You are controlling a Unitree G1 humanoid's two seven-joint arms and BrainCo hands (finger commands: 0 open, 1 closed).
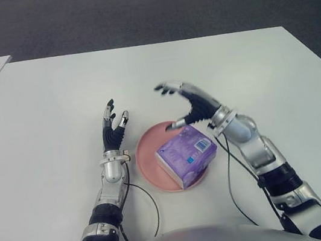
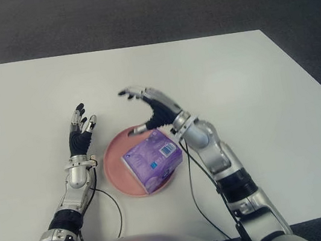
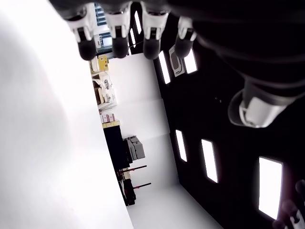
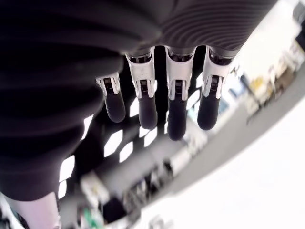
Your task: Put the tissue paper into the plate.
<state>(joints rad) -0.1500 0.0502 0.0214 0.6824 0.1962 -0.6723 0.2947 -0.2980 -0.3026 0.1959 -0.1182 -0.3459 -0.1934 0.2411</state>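
Fingers [image 1: 171, 88] of the right hand [image 1: 191, 104] are spreading loosely and gripping nothing, hovering just beyond the plate's far rim. Directly below it, toward the robot, one purple tissue paper pack [image 1: 186, 155] is lying inside the single pink plate [image 1: 147, 159], its long axis running diagonally and one corner overhanging the right rim. Beside the plate's left edge, the left hand [image 1: 114, 131] is pointing upward, fingers extended and empty. By my reading, the right hand is nearer the pack, and placement looks done. Everything is sitting on the white surface [image 1: 55, 112].
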